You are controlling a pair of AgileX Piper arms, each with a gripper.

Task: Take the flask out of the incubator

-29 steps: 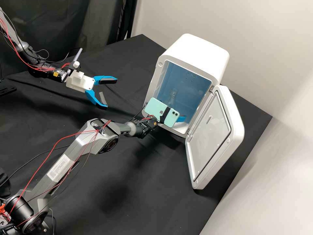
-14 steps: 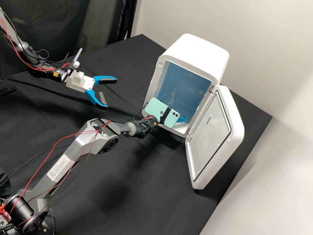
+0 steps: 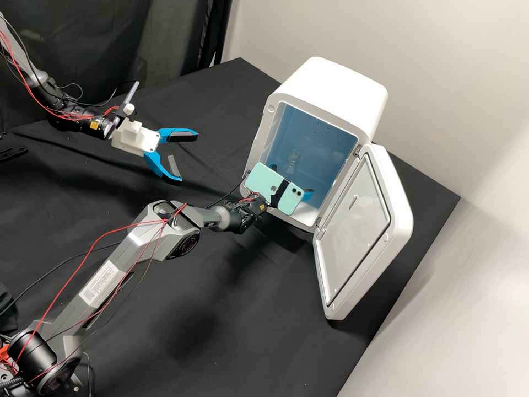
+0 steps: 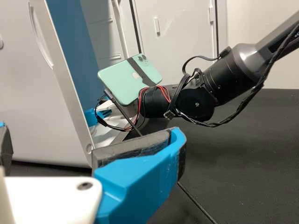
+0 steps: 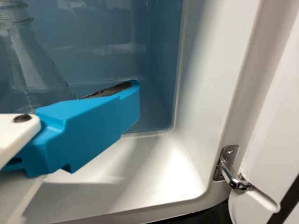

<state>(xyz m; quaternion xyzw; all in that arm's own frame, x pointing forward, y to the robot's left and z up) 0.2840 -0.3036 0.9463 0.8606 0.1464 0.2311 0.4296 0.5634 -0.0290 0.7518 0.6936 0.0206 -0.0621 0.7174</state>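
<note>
While incubator gapes, flask (clear, conical) stands inside.

1. i work in a laboratory test setup: my counter is a bench draped in plain black cloth.
2. on it stands a small white incubator with a blue inside, its door swung open and a clear glass flask within.
3. my two arms carry loose red wires, and a mint phone is strapped at one wrist.
4. a bare white wall stands to one side, with black curtains behind.
</note>
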